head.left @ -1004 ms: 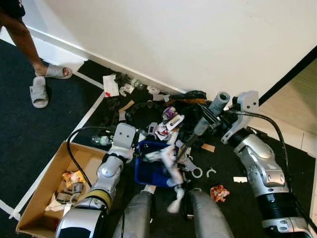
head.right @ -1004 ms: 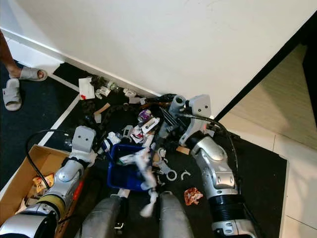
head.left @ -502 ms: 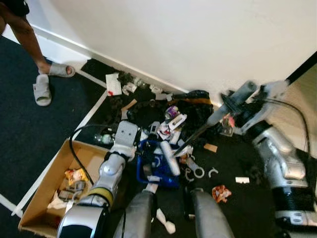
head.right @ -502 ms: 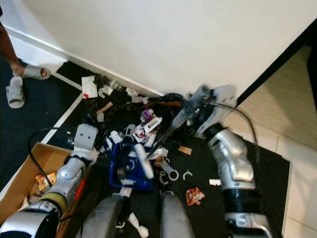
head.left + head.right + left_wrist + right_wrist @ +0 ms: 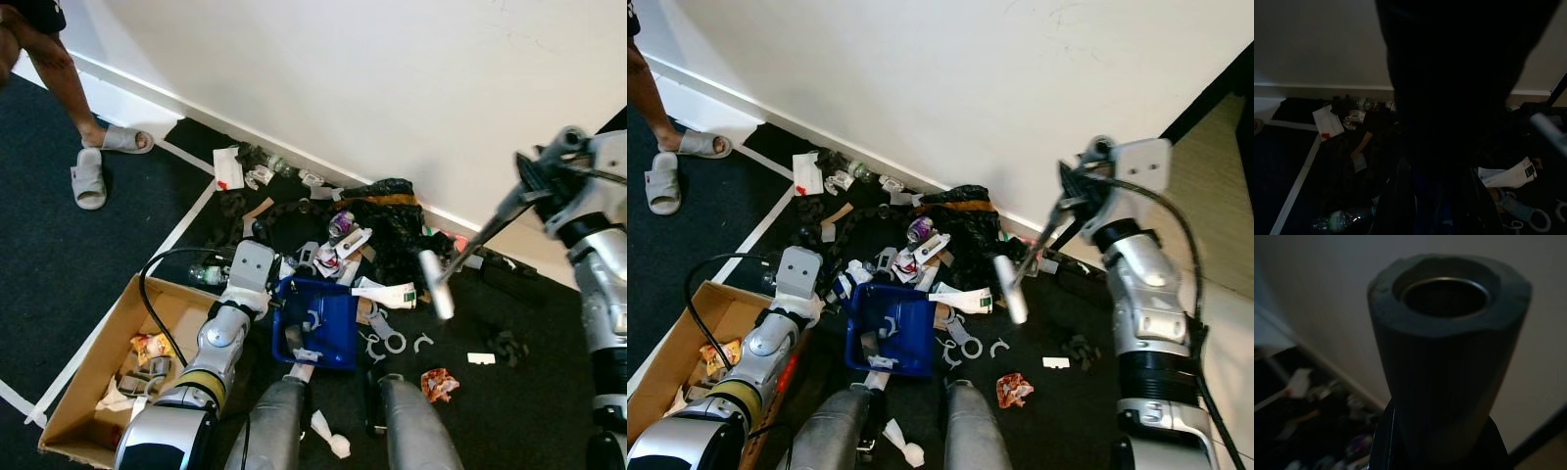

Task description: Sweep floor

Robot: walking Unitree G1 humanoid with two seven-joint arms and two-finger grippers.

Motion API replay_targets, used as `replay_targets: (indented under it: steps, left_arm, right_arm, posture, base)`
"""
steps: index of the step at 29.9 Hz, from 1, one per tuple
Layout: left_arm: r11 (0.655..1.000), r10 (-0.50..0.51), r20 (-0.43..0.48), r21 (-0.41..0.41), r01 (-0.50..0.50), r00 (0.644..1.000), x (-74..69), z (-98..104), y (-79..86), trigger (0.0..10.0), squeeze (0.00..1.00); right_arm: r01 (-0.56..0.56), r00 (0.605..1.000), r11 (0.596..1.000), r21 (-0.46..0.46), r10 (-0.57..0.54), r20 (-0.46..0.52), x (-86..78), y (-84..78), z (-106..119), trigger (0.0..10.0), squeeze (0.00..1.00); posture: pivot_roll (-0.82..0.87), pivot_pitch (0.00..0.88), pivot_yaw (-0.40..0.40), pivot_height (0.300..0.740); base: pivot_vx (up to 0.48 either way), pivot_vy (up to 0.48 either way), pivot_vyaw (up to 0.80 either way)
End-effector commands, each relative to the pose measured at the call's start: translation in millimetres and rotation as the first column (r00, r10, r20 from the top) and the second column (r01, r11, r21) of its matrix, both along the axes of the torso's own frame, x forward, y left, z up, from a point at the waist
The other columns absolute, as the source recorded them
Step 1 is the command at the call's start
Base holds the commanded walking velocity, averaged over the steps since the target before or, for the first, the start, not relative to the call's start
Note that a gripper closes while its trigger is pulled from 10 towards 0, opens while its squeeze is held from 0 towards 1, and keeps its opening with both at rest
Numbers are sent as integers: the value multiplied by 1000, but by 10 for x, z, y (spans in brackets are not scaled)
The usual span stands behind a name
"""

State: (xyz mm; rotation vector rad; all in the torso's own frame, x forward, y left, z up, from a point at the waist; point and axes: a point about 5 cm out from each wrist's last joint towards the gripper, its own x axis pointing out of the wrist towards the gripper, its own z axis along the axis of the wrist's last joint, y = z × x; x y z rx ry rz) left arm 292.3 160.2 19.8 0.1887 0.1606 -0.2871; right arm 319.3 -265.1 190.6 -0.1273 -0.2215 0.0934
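My right gripper [image 5: 537,181] is closed around the grey handle of the broom [image 5: 1043,240], up at about two o'clock in my head view, close to the white wall [image 5: 392,88]. The stick slants down toward the middle of the scene, and its pale head [image 5: 436,284] hangs blurred above the dark floor [image 5: 59,264], just right of the litter. Through the right wrist camera I look along the hollow grey handle end [image 5: 1449,333], which stands between my fingers.

My left gripper [image 5: 277,294] reaches forward at the centre, at the left rim of the blue dustpan [image 5: 328,323]. Its wrist view is nearly black, so I cannot tell how far those fingers are apart or whether they grip the rim. The dustpan lies on the floor just ahead of my legs and holds a few white scraps.

The rubbish pile [image 5: 333,235] spreads from eleven to one o'clock along the baseboard, with a black bag [image 5: 965,220] against the wall. A cardboard box [image 5: 88,382] with scraps sits at eight o'clock, beside my left arm. A person's feet in grey slippers [image 5: 93,171] stand at ten o'clock, well apart from me. A crumpled red wrapper [image 5: 435,382] lies at five o'clock. Open dark floor runs at nine o'clock and at four o'clock.
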Motion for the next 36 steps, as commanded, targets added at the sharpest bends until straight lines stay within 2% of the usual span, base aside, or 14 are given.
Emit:
replay_targets:
  steps: [1, 4, 6, 8, 13, 18, 22, 24, 26, 27, 29, 30, 32, 36]
  left_arm:
    - [1000, 1, -61, 5, -1, 998, -99, -127, -19, 10000, 0]
    - [1000, -4, -60, 3, 5, 998, -101, -127, -34, 10000, 0]
    - [1000, -7, -59, 2, 7, 998, -99, -125, -39, 10000, 0]
    - [1000, -9, -56, 1, 9, 998, -100, -123, -39, 10000, 0]
    - [1000, -2, -38, -4, 1, 999, -99, -103, -12, 10000, 0]
    - [1000, -1, -31, -4, 1, 1000, -101, -97, -1, 10000, 0]
    - [1000, 3, -26, -8, -4, 1000, -93, -88, 2, 10000, 0]
    - [1000, 5, -24, -9, -5, 1000, -83, -80, -5, 10000, 0]
    - [1000, 5, -20, -12, -5, 1000, -73, -71, -15, 10000, 0]
    - [1000, 5, -20, -12, -5, 1000, -73, -71, -15, 10000, 0]
    - [1000, 5, -16, -14, -6, 1000, -67, -64, -25, 10000, 0]
    - [1000, 5, -16, -14, -6, 1000, -67, -64, -25, 10000, 0]
    - [1000, 5, -14, -16, -5, 1000, -64, -61, -32, 10000, 0]
    - [1000, 1, -12, -18, -1, 1000, -64, -60, -50, 10000, 0]
  right_arm:
    - [27, 999, 999, 35, -28, 46, -26, -100, 81, 10000, 0]
    - [39, 996, 998, 53, -43, 78, -47, -148, 144, 10000, 0]
    - [43, 998, 999, -11, -42, 49, -37, -123, 81, 10000, 0]
    - [20, 1000, 994, -107, -22, -19, -27, -43, -80, 10000, 0]
    - [-44, 985, 977, -209, 7, -170, -11, 176, -558, 10000, 0]
    - [-40, 981, 971, -237, -7, -194, 17, 165, -615, 10000, 0]
    - [-87, 980, 985, -152, 58, -190, 50, 266, -645, 10000, 0]
    - [-177, 972, 983, -53, 166, -169, 61, 474, -681, 10000, 0]
    - [-264, 954, 964, 25, 265, -143, 59, 682, -689, 10000, 0]
    - [-264, 954, 964, 25, 265, -143, 59, 682, -689, 10000, 0]
    - [-341, 930, 937, 75, 348, -115, 54, 861, -673, 10000, 0]
    - [-341, 930, 937, 75, 348, -115, 54, 861, -673, 10000, 0]
    - [-415, 902, 903, 109, 425, -82, 50, 1048, -632, 10000, 0]
    - [-477, 873, 869, 134, 486, -48, 62, 1226, -555, 10000, 0]
  posture:
    - [22, 156, -39, 740]
    - [16, 166, -35, 740]
    - [16, 170, -35, 740]
    - [20, 183, -34, 740]
    - [35, 198, -31, 740]
    - [41, 199, -33, 740]
    - [41, 195, -34, 740]
    - [41, 193, -35, 740]
    - [41, 191, -37, 740]
    - [41, 191, -37, 740]
    - [43, 190, -37, 740]
    - [43, 190, -37, 740]
    - [43, 190, -37, 740]
    - [42, 189, -39, 740]
  base:
    - [0, 0, 0]
    - [0, 0, 0]
    - [0, 0, 0]
    - [0, 0, 0]
    - [0, 0, 0]
    - [0, 0, 0]
    - [0, 0, 0]
    - [0, 0, 0]
    - [0, 0, 0]
    - [0, 0, 0]
    - [0, 0, 0]
    - [0, 0, 0]
    - [0, 0, 0]
    - [0, 0, 0]
